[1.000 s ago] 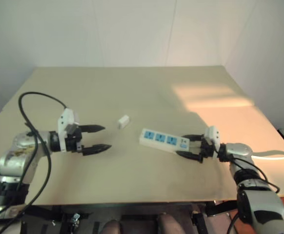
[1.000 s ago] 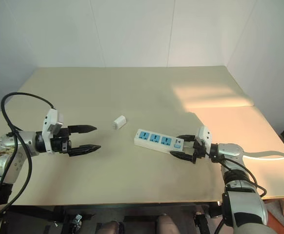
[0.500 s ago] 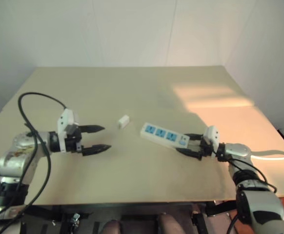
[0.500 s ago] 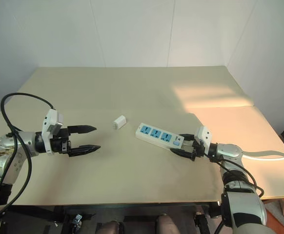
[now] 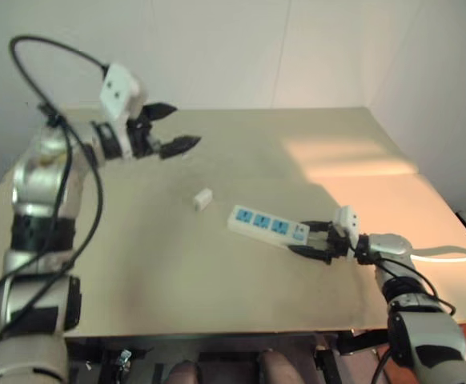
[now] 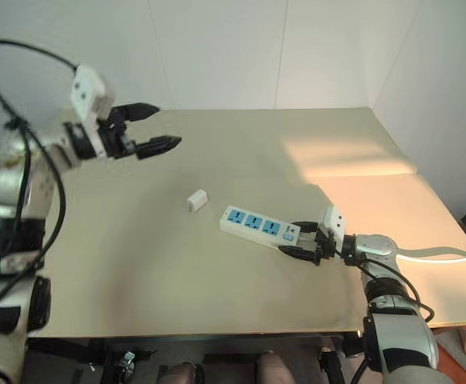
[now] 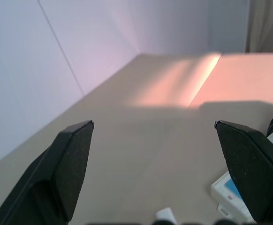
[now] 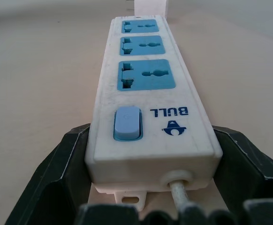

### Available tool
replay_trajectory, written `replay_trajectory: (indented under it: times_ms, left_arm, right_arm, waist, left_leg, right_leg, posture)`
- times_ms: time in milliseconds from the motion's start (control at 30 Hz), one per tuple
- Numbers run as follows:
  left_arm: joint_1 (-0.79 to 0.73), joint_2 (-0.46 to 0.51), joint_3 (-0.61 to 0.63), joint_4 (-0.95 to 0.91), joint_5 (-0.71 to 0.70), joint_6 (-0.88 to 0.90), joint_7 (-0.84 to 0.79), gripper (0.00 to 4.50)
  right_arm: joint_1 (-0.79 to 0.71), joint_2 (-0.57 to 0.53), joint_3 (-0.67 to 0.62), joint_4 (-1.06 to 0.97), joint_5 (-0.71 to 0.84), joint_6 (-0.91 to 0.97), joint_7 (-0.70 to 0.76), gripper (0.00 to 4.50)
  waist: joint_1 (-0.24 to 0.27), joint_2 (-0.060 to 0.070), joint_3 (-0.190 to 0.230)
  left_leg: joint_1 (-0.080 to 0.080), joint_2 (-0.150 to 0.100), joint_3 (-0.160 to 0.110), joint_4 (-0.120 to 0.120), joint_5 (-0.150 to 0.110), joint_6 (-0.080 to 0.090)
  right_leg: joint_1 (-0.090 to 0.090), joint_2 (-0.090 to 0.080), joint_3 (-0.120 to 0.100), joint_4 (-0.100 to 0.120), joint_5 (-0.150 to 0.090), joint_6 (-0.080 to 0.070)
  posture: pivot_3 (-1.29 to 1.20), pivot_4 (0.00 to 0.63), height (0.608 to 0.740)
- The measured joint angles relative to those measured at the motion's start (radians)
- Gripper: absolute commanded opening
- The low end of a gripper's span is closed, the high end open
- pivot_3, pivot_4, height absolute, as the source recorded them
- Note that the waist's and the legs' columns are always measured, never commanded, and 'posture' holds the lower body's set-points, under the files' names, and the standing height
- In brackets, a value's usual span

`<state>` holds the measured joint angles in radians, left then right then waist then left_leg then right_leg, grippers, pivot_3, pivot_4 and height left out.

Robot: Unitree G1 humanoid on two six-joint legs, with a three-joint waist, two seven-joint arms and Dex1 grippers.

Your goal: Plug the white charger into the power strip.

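Observation:
The white charger (image 5: pixel 203 199) lies alone near the middle of the table, its prong end toward the table's front left, not the power strip (image 5: pixel 267 226). The strip is a white bar with three blue sockets (image 8: pixel 147 74) and a blue switch (image 8: pixel 126 123). My right gripper (image 5: pixel 303 238) is shut on its switch end, one black finger (image 8: pixel 71 154) against each long side. My left gripper (image 6: pixel 169 124) hangs open and empty high over the table's far left, well above and behind the charger. The left wrist view looks between its open fingers (image 7: pixel 75 154) out across the table, the charger (image 7: pixel 166 215) and the strip (image 7: pixel 230 192) low in view.
The beige table (image 5: pixel 217 304) has walls close behind and to its right. A sunlit patch (image 5: pixel 353 156) covers its far right. The strip's thin white cable (image 5: pixel 449 254) runs off to the right. A black cable (image 5: pixel 33 56) loops above my left arm.
My left arm has swung up and forward from low near the table's front left to high over its far left, still open. The right gripper stayed, and the strip's far end shifted slightly.

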<state>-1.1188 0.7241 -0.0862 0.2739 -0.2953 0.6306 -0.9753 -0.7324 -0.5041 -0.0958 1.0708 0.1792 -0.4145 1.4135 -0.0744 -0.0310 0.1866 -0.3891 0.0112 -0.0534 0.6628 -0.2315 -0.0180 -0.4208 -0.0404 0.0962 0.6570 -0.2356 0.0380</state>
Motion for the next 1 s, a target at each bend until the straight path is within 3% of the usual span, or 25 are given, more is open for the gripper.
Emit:
replay_trajectory:
  times_ms: [100,167,300,400,600,1000]
  left_arm:
    - [-0.193,-0.029,-0.184,0.205,0.14,0.112,-0.047,4.5]
    - [-0.319,-0.11,-0.278,0.423,0.224,0.137,-0.073,4.5]
    - [-0.444,-0.262,-0.329,0.781,0.33,0.102,-0.05,4.5]
    - [-0.493,-0.329,-0.324,0.95,0.374,0.057,-0.022,4.5]
    - [-0.503,-0.419,-0.284,1.076,0.44,-0.021,0.092,4.5]
    - [-0.411,-0.496,-0.167,1.113,0.495,-0.039,0.287,4.5]
  right_arm:
    - [-0.001,-0.007,0.007,-0.008,-0.001,0.027,0.004,3.43]
    - [-0.001,-0.01,0.012,-0.021,-0.002,0.047,0.006,3.43]
    - [-0.001,-0.006,0.029,-0.045,-0.002,0.058,0.006,3.43]
    - [0.0,-0.005,0.04,-0.061,-0.001,0.07,0.005,3.43]
    - [0.023,0.002,0.046,-0.098,0.0,0.073,-0.003,3.43]
    - [0.114,0.012,0.046,-0.237,0.021,0.089,-0.048,3.43]
  waist:
    - [0.001,0.0,0.0]
    - [0.001,0.0,0.0]
    - [-0.007,-0.001,0.0]
    - [-0.018,-0.001,0.001]
    - [-0.022,-0.001,0.001]
    - [-0.023,-0.001,0.001]
  left_leg:
    - [0.001,-0.001,-0.001,0.0,0.0,0.0]
    - [0.001,-0.001,-0.001,0.0,0.0,0.0]
    - [-0.002,-0.002,-0.001,0.0,0.0,0.0]
    - [-0.003,-0.003,-0.001,0.0,0.0,0.0]
    - [-0.003,-0.004,-0.001,0.0,0.0,0.0]
    - [-0.002,-0.004,-0.002,0.0,0.0,0.0]
  right_leg:
    - [0.001,0.0,0.0,0.0,-0.001,0.001]
    - [0.002,0.0,0.0,0.0,-0.001,0.002]
    - [-0.001,0.0,0.0,-0.001,-0.002,0.003]
    - [-0.001,-0.001,0.001,-0.001,-0.002,0.003]
    - [-0.001,-0.002,0.001,-0.001,-0.002,0.004]
    - [0.0,-0.002,0.001,0.0,-0.002,0.005]
  posture:
    - [0.0,0.15,0.74]
    - [0.0,0.15,0.74]
    - [0.0,0.15,0.74]
    - [0.0,0.15,0.74]
    - [0.0,0.15,0.74]
    - [0.0,0.15,0.74]
